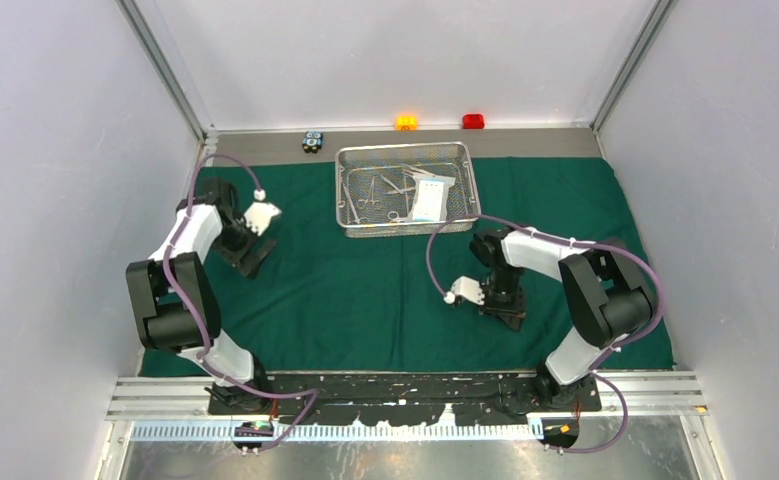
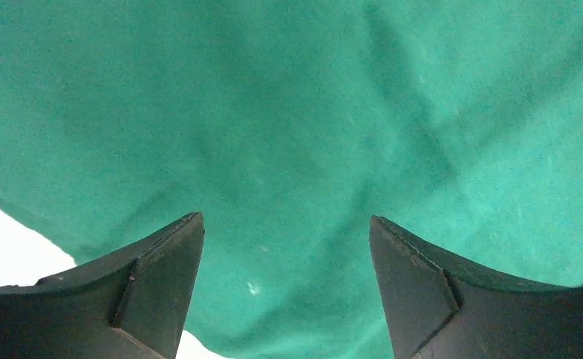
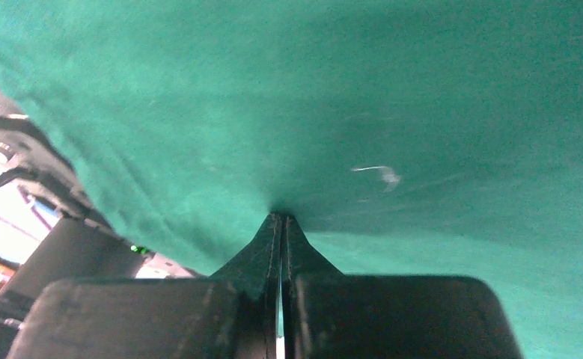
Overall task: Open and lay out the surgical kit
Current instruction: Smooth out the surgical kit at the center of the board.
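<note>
The green cloth (image 1: 345,300) is pinched by the right gripper (image 3: 281,218), pressed together. The left gripper (image 2: 286,224) is held spread wide above it.

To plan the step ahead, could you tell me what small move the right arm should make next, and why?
Probably open the right gripper and lift off: it is shut on the green cloth, which already lies spread, while the instruments wait in the tray.
</note>
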{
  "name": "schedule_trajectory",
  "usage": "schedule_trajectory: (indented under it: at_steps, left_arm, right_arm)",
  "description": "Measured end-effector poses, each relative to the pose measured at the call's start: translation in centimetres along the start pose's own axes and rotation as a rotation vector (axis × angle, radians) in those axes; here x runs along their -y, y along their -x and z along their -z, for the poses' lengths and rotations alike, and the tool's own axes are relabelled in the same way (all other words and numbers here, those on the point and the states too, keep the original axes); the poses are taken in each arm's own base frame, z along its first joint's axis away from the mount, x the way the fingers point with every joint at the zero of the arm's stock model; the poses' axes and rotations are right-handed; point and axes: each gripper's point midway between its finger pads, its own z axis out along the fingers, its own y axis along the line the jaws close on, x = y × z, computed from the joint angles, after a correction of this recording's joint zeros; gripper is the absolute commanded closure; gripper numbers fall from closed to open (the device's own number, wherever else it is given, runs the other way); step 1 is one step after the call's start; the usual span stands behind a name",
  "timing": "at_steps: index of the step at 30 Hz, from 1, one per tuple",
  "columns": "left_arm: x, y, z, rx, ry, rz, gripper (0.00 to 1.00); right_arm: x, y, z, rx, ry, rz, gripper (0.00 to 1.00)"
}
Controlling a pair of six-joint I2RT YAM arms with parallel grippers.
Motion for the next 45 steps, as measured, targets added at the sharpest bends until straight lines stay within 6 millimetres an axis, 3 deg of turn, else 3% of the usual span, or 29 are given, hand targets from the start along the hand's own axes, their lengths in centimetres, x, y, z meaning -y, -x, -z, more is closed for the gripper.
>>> schedule_trajectory:
  at_steps: [4,8,11,15,21,24,29,40,45]
  left_arm:
    - [2.7,-3.9,-0.4,-0.088,-0.07,-0.054,0.17]
    - [3.3,-6.7,0.2,-0.126,-0.085,-0.064,0.17]
    - [2.4,-7.9,0.5,-0.126,-0.071,-0.036,0.18]
    - [1.4,-9.0,0.6,-0.123,-0.06,0.008,0.18]
    - [-0.6,-10.2,-0.9,-0.124,-0.038,0.056,0.19]
    - [-1.6,-11.8,-2.1,-0.147,-0.036,0.094,0.21]
    - [-2.9,-13.3,-2.0,-0.131,-0.025,0.15,0.21]
    - [-3.5,-14.7,-1.1,-0.083,-0.021,0.188,0.2]
    - [-3.3,-12.4,0.7,0.008,-0.018,0.19,0.2]
  right_arm:
    - [-1.7,-0.7,-0.1,-0.022,0.066,0.007,0.99]
    - [-1.9,0.4,1.2,0.053,0.044,0.002,0.99]
    - [-1.2,1.7,2.6,0.148,-0.017,-0.022,0.99]
    - [-0.2,3.0,2.9,0.218,-0.06,-0.065,0.99]
    - [1.3,5.1,3.5,0.3,-0.087,-0.11,0.99]
    - [1.8,5.7,3.8,0.322,-0.106,-0.116,0.99]
    - [2.1,5.8,3.8,0.328,-0.116,-0.128,0.99]
    - [2.5,6.4,4.1,0.346,-0.121,-0.155,0.99]
    - [3.9,6.7,4.2,0.358,-0.155,-0.209,0.98]
